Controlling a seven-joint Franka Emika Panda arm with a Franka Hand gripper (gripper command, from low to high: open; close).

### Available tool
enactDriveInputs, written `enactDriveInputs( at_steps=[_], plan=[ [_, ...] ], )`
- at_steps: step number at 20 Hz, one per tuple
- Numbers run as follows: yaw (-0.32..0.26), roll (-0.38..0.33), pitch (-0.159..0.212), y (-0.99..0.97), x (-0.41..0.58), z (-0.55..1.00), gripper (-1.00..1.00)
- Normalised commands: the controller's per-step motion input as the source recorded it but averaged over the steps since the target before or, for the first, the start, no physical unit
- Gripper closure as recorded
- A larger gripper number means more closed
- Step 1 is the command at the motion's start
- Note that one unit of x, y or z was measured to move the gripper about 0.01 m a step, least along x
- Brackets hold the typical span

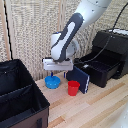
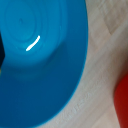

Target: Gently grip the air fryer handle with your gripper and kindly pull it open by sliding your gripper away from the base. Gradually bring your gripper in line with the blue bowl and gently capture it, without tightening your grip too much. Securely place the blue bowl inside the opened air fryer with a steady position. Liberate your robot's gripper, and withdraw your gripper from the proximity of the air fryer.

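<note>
The gripper (image 1: 53, 73) is held low, right over the blue bowl (image 1: 52, 81). Its fingers are apart. The bowl is seen on the wooden table (image 1: 95, 107), just beside a red cup (image 1: 73, 88). The air fryer (image 1: 107, 52) is seen at the exterior view's right, with its drawer (image 1: 99, 67) pulled out.

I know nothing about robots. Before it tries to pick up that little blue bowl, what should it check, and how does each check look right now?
1. Air fryer drawer pulled open: ok.
2. End effector directly above the blue bowl: ok.
3. Fingers open enough for the rim: ok.
4. Blue bowl upright on the table: ok.
5. Red cup apart from the bowl: ok, but close.
</note>
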Motion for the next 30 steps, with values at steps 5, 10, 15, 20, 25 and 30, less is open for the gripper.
enactDriveInputs(
  at_steps=[5, 10, 15, 20, 25, 30],
  plan=[
    [-0.113, -0.019, -0.054, 0.12, 0.033, -0.22, 1.0],
    [-0.041, -0.016, -0.022, 0.02, 0.025, -0.17, 1.0],
    [0.0, 0.0, 0.0, 0.05, 0.0, -0.06, 1.0],
    [0.028, -0.001, 0.013, 0.08, 0.025, -0.03, 1.0],
    [0.0, 0.0, 0.042, 0.09, 0.155, 0.01, 1.0],
    [-0.005, 0.031, 0.028, 0.03, 0.213, 0.53, 1.0]
  ],
)
